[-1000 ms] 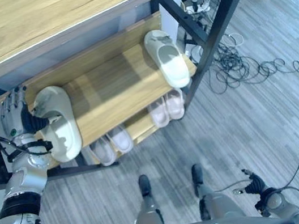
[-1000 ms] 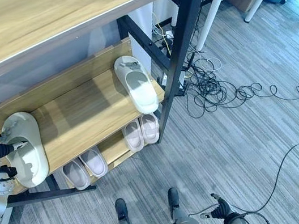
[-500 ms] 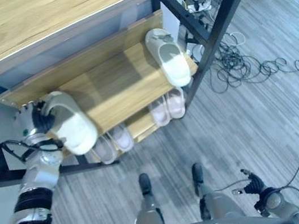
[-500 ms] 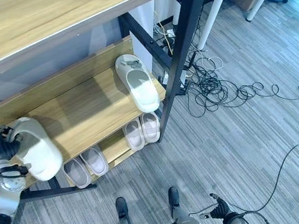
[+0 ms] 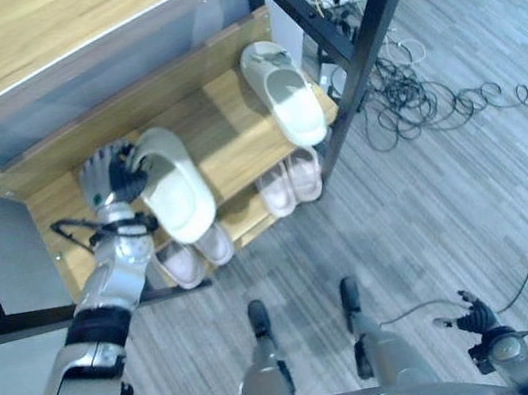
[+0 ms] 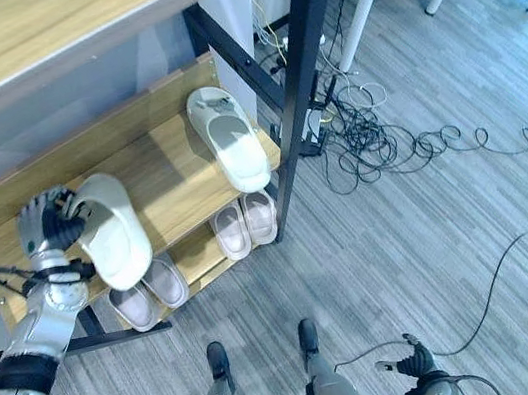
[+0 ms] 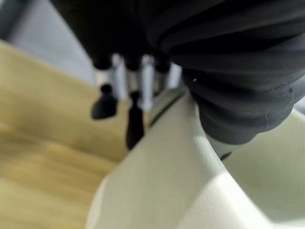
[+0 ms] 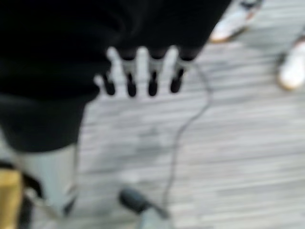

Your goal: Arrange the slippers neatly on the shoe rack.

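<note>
No legible text, labels, brands, numbers or signs on any surface in these views.

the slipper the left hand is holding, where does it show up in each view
Left eye view: the held slipper sits left of centre over the middle shelf, gripped by the left hand.
Right eye view: left part, again over the shelf.
Left wrist view: its pale body takes the lower right, close under the fingers.
Right wrist view: not in it.
Shared landmark: the second slipper at the shelf's right end, in both eye views.
</note>
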Tool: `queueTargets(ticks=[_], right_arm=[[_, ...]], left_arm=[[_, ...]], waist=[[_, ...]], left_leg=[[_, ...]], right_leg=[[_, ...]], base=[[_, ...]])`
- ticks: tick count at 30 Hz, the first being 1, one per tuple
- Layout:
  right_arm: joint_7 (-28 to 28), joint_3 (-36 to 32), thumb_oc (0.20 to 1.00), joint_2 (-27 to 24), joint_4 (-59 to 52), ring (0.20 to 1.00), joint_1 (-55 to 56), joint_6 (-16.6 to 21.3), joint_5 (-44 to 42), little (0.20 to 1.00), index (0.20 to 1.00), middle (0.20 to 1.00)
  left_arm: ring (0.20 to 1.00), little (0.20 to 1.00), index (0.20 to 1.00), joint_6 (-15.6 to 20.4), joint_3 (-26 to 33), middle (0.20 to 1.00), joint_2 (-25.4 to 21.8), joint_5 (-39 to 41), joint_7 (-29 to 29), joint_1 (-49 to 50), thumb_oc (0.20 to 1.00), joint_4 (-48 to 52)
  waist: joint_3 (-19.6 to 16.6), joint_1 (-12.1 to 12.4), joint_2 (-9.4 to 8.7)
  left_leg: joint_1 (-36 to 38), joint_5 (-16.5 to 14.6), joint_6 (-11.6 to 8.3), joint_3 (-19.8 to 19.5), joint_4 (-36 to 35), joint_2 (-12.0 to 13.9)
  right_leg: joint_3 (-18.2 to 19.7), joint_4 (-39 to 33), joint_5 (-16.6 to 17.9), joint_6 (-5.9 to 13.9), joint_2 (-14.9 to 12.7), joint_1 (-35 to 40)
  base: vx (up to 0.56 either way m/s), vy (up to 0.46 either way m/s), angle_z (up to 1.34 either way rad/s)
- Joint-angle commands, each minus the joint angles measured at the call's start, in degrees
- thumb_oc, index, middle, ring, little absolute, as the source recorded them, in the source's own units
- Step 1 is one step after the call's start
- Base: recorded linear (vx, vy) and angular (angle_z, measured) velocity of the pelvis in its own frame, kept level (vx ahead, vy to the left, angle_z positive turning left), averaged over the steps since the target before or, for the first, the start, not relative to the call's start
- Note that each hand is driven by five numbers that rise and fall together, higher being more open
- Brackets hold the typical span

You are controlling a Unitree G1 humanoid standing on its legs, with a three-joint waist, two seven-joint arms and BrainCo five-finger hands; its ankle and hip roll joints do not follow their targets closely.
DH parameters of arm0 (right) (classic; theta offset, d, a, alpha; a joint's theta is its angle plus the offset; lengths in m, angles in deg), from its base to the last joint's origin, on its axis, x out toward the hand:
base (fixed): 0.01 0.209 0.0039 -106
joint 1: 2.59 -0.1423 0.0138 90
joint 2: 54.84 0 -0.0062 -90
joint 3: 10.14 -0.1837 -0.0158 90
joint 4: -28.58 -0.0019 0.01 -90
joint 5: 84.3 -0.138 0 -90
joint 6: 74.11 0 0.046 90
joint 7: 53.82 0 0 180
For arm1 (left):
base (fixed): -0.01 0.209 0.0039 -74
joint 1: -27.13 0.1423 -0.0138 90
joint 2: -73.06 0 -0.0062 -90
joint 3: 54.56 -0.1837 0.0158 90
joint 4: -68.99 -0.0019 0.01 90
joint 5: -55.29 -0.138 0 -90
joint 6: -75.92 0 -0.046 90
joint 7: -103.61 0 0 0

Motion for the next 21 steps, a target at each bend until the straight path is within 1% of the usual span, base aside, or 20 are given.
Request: queueTargets(ticks=[1,3,5,7,8,9,10,17,19,21], right_arm=[[1.36,-3.77,1.000,-5.57,-0.86,1.000,-2.51,0.35,-2.79,1.000,1.000,1.000],[1.57,-5.71,1.000,-5.84,-0.60,1.000,-2.13,0.79,-5.29,1.000,1.000,1.000],[1.56,-5.96,1.000,-6.41,0.08,1.000,-1.51,0.59,-4.96,1.000,1.000,1.000],[1.46,-7.51,1.000,-7.46,0.99,1.000,-0.08,0.46,-5.55,1.000,1.000,1.000],[1.45,-7.57,1.000,-7.44,0.98,1.000,-0.08,0.46,-5.56,1.000,1.000,1.000],[1.33,-7.87,1.000,-7.75,1.79,1.000,0.22,0.45,-6.08,1.000,1.000,1.000],[1.12,-7.63,1.000,-7.71,2.16,1.000,0.08,0.80,-6.76,1.000,1.000,1.000],[0.93,-6.86,1.000,-6.40,3.41,1.000,0.97,1.03,-7.52,1.000,1.000,1.000],[0.81,-6.43,1.000,-5.93,4.28,1.000,0.98,1.14,-8.00,1.000,1.000,1.000],[0.87,-6.18,1.000,-5.70,4.50,1.000,0.90,1.23,-8.09,1.000,1.000,1.000]], left_arm=[[0.200,0.200,0.200,1.40,-2.28,0.200,0.73,0.22,0.22,-7.95,0.200,-4.03],[0.200,0.200,0.200,0.86,-3.62,0.200,0.69,0.11,0.19,-10.31,0.200,-6.02],[0.200,0.200,0.200,0.60,-4.49,0.200,0.60,1.59,-0.25,-13.26,0.200,-8.63],[0.200,0.200,0.200,-0.72,-5.54,0.200,-0.24,1.62,-0.63,-16.23,0.200,-12.24],[0.200,0.200,0.200,-0.68,-5.64,0.200,-0.21,1.65,-0.59,-16.36,0.200,-12.35],[0.200,0.200,0.200,-1.32,-6.33,0.200,-0.88,1.39,-0.62,-18.10,0.200,-14.76],[0.200,0.200,0.200,-1.15,-7.29,0.200,-0.53,3.91,-0.49,-20.82,0.200,-20.14],[0.200,0.200,0.200,-1.18,-9.12,0.200,-0.61,5.26,-0.45,-23.54,0.200,-24.58],[0.200,0.200,0.200,-1.42,-10.51,0.200,-0.34,5.26,-0.66,-25.22,0.200,-28.04],[0.200,0.200,0.200,-1.40,-10.98,0.200,-0.36,5.73,-0.60,-26.19,0.200,-29.19]], waist=[[0.68,-0.67,4.44],[0.83,-1.17,4.79],[1.00,-1.88,5.03],[1.50,-3.12,5.30],[1.52,-3.02,5.28],[1.79,-3.60,5.40],[2.06,-4.12,5.25],[2.50,-4.75,4.90],[2.54,-5.07,4.73],[2.54,-5.05,4.63]], left_leg=[[-0.47,0.04,-1.86,-1.24,0.51,3.31],[-0.54,0.06,-1.91,-0.93,0.51,3.52],[-0.45,0.20,-2.08,-0.24,0.51,3.80],[-0.38,0.44,-2.25,0.69,0.51,4.29],[-0.36,0.43,-2.26,0.74,0.51,4.31],[-0.37,0.61,-2.37,1.22,0.51,4.62],[-0.42,0.94,-2.53,1.56,0.51,5.06],[-0.69,1.34,-2.86,2.02,0.51,5.64],[-0.73,1.39,-2.98,2.37,0.51,5.92],[-0.80,1.46,-3.05,2.50,0.51,6.04]], right_leg=[[1.46,7.97,-7.02,4.43,-1.92,-3.75],[1.75,8.18,-6.99,4.43,-1.79,-4.27],[2.07,8.69,-7.15,4.27,-1.58,-4.92],[2.74,8.98,-7.14,4.16,-1.21,-5.73],[2.79,9.02,-7.14,4.15,-1.18,-5.76],[2.88,9.12,-7.18,4.17,-1.00,-6.04],[3.34,9.37,-7.16,4.06,-0.63,-6.61],[3.59,10.02,-7.30,3.82,-0.12,-7.71],[3.69,10.19,-7.29,3.71,0.14,-8.16],[3.74,10.22,-7.22,3.70,0.24,-8.34]], base=[[0.00,-0.030,-0.11],[0.01,-0.038,-0.20],[0.01,-0.067,-0.22],[0.01,-0.080,-0.19],[0.00,-0.062,-0.21],[0.01,-0.089,-0.22],[0.02,-0.109,-0.14],[0.02,-0.058,-0.07],[0.02,-0.044,0.00],[0.00,0.000,0.00]])
